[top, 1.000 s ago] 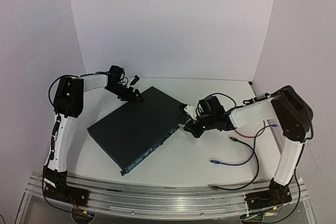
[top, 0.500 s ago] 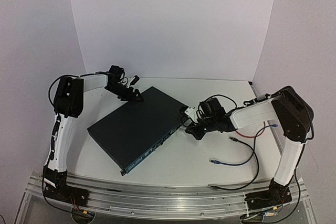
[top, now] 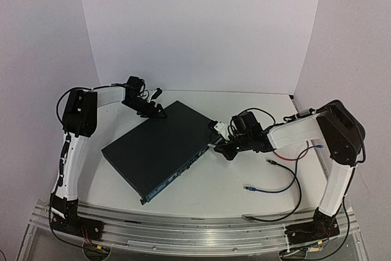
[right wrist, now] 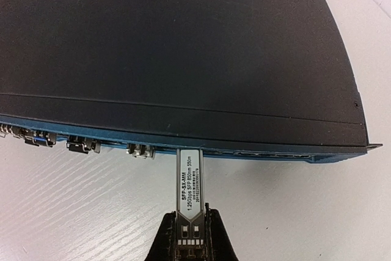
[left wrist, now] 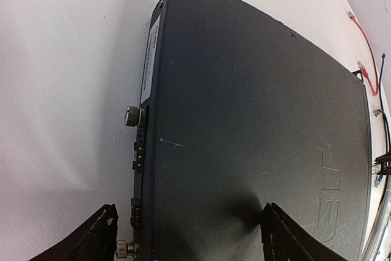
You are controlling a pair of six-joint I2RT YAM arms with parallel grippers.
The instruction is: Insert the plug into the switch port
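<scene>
I've got the switch (top: 160, 148) lying diagonally on the left half of the worktop (top: 244, 105), port face turned toward the near right corner. Right gripper (right wrist: 189, 227) is pinching the plug (right wrist: 189, 175), a silver labelled module, by its rear end. Its tip meets the blue port face just right of some metal connectors (right wrist: 80, 144); how deep it sits, I can't tell. Left gripper (left wrist: 189, 236) stands spread wide at the switch's far corner, 1 finger beside the rear face, 1 over the lid. Loose cables (top: 287, 178) lie near the right edge.
</scene>
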